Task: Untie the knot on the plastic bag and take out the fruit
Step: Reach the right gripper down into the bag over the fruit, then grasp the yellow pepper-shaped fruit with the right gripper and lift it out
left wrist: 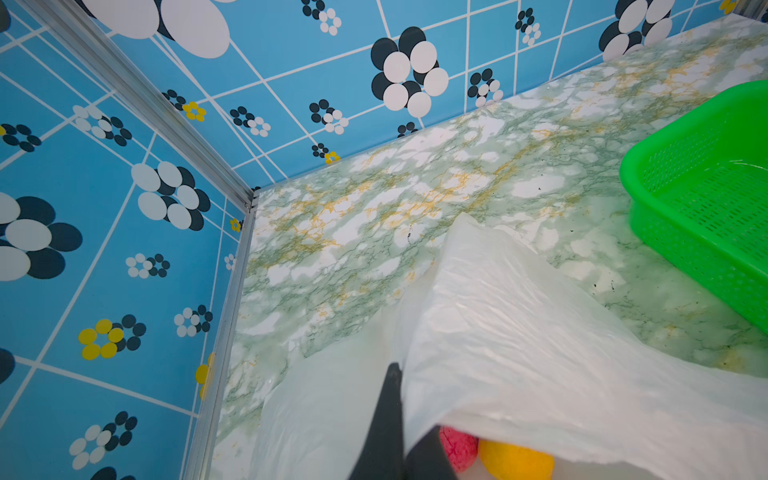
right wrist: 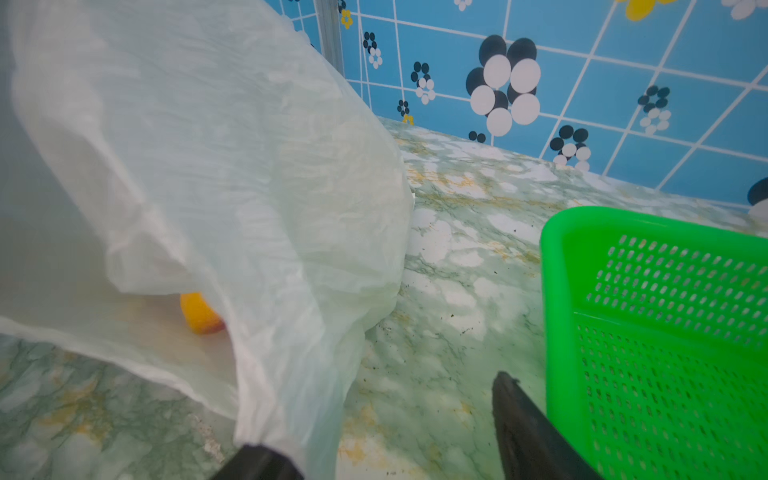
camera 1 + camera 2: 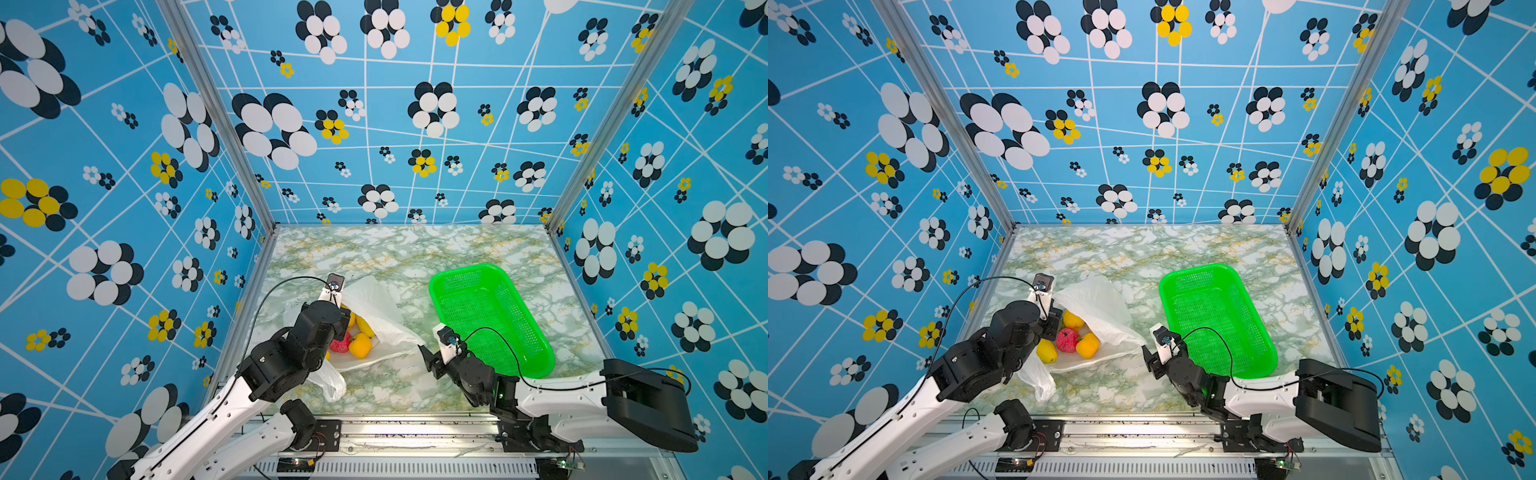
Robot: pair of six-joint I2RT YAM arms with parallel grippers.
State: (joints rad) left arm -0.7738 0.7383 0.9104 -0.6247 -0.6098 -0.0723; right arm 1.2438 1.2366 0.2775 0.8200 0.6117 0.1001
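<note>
Left wrist view: left jaws clamp the crinkly translucent plastic bag; right wrist view: right jaws are open.

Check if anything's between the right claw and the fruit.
Yes. The raised upper sheet of the plastic bag hangs between the right claw and the fruit; a gap shows beneath its edge.

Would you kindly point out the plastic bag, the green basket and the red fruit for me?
plastic bag (image 3: 374, 305): in a top view, on its lifted upper sheet.
green basket (image 3: 538, 365): in a top view, on its near end wall.
red fruit (image 3: 1068, 340): in a top view, on its middle.
</note>
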